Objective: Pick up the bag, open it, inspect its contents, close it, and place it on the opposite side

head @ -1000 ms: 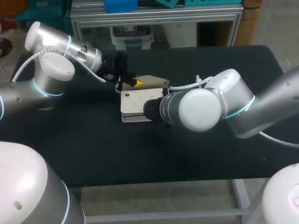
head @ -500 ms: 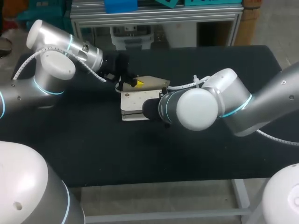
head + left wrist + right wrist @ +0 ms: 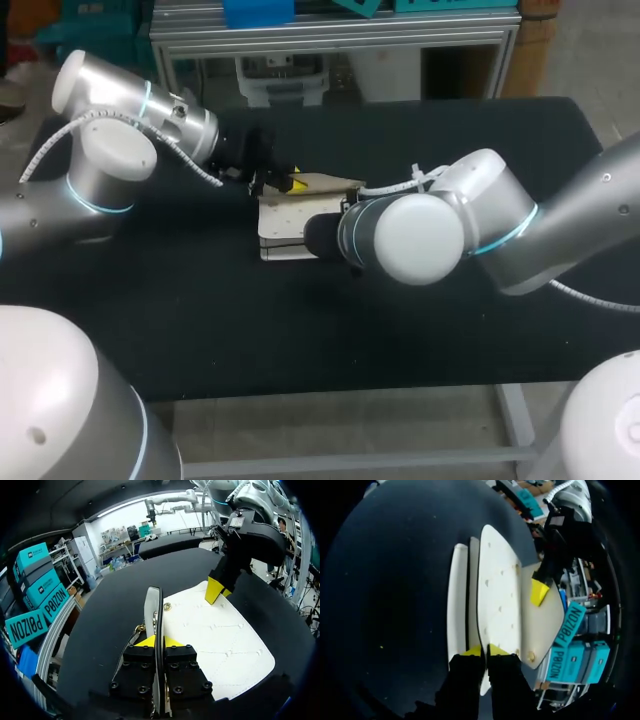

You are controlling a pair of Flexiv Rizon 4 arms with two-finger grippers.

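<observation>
**Item 1. Bag** (image 3: 283, 228). White, flat, stitched in a dotted pattern. It is laid on the black table (image 3: 200, 320), about midway across the cloth. Several thin panels are seen stacked edge-on in the right wrist view. A small brass stud (image 3: 166, 606) is set in the bag's upper face, close to the edge taken by the left arm.

**Item 2. Flap** (image 3: 325, 181). The tan inner side is shown. It is tilted up along the bag's far side, and its edge is raised off the bag's upper face.

**Item 3. Left gripper** (image 3: 157, 641). It is placed at the bag's far left corner. The yellow-tipped fingers are pressed close together, and a thin white edge of the bag is clamped upright between them.

**Item 4. Right gripper** (image 3: 485, 651). It is placed at the bag's right side, opposite the left gripper, and in the head view it is largely hidden behind its own arm. The fingers are drawn nearly together, and an edge of the bag's upper panel is pinched between them from both sides.

**Item 5. Table.** It is covered in black, and the bag is surrounded by bare cloth on every side.
</observation>
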